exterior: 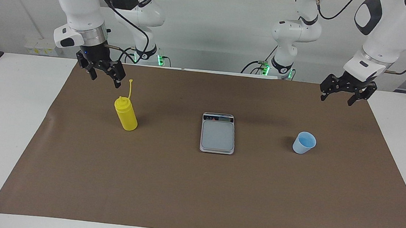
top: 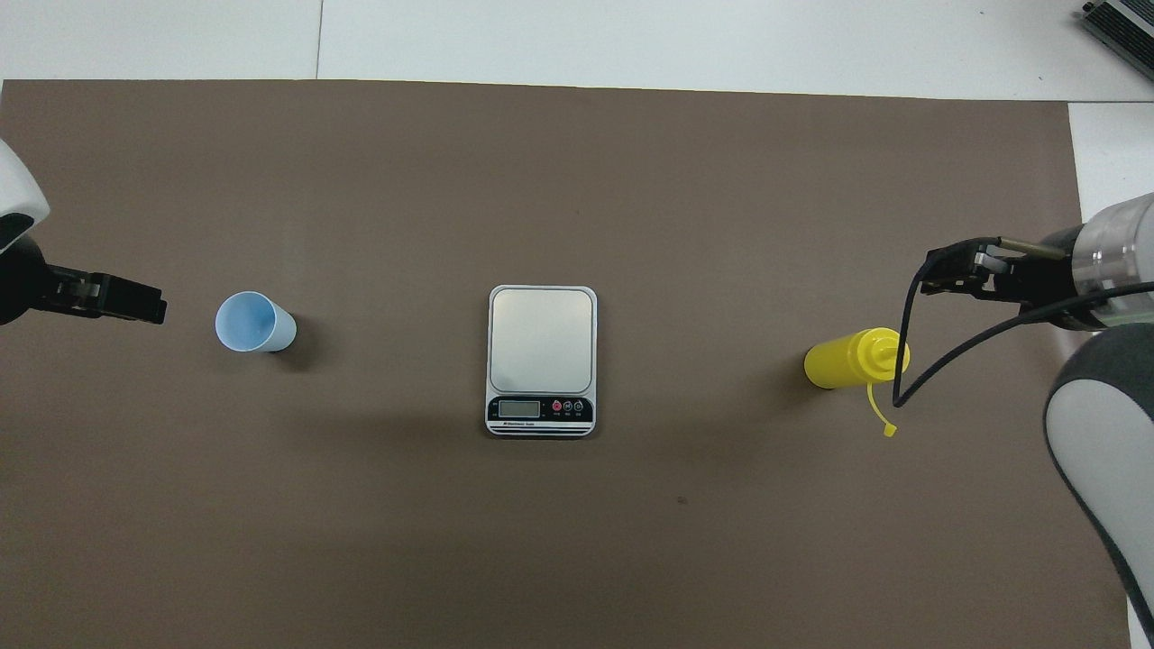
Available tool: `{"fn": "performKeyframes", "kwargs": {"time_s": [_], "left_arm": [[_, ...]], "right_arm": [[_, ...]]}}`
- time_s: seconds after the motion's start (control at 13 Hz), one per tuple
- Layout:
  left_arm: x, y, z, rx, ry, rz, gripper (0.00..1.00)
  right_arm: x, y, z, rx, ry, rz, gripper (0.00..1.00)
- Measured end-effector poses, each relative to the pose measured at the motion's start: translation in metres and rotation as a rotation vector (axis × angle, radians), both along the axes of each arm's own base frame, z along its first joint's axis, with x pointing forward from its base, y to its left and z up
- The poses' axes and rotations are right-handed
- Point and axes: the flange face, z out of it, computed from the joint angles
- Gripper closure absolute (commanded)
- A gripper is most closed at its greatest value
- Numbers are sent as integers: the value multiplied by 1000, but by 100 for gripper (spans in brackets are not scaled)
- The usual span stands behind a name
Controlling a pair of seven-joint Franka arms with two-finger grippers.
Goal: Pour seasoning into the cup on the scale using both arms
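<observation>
Opening step — nothing gripped, nothing on the scale (exterior: 218, 133) yet. The scale lies mid-bench on the brown mat (exterior: 196, 187), display strip at the edge facing my bases, weighing plate bare.

My right gripper (exterior: 105, 76) hangs above the mat near the bench edge closest to the bases, toward the right arm's end; fingers spread wide, empty. The seasoning bottle (exterior: 126, 114) stands upright just below and beside it, untouched, cap strap sticking up, nozzle uncapped.

My left gripper (exterior: 338, 96) hangs wide and empty toward the left arm's end, well apart from the cup (exterior: 304, 142). The cup stands upright on the mat, mouth up, level with the scale.

Judgement: the cup goes first — left gripper drops, pinches the cup wall, carries it to the plate's middle. The right gripper then needs to come down around the bottle's body, below the shoulder, clear of the strap.
</observation>
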Motion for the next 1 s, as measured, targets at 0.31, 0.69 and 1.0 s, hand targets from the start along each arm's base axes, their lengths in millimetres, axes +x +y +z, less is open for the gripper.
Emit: {"fn": "performKeyframes", "kwargs": {"time_s": [0.31,0.69,1.0], "left_arm": [[2,3,0,-1,-15,6,0],[10,9,-46,-3,-52,20,0],[30,37,-112,-10,-52,76,0]], "right_arm": [[0,0,0,0,0,0,0],[0,0,0,0,0,0,0],[0,0,0,0,0,0,0]]}}
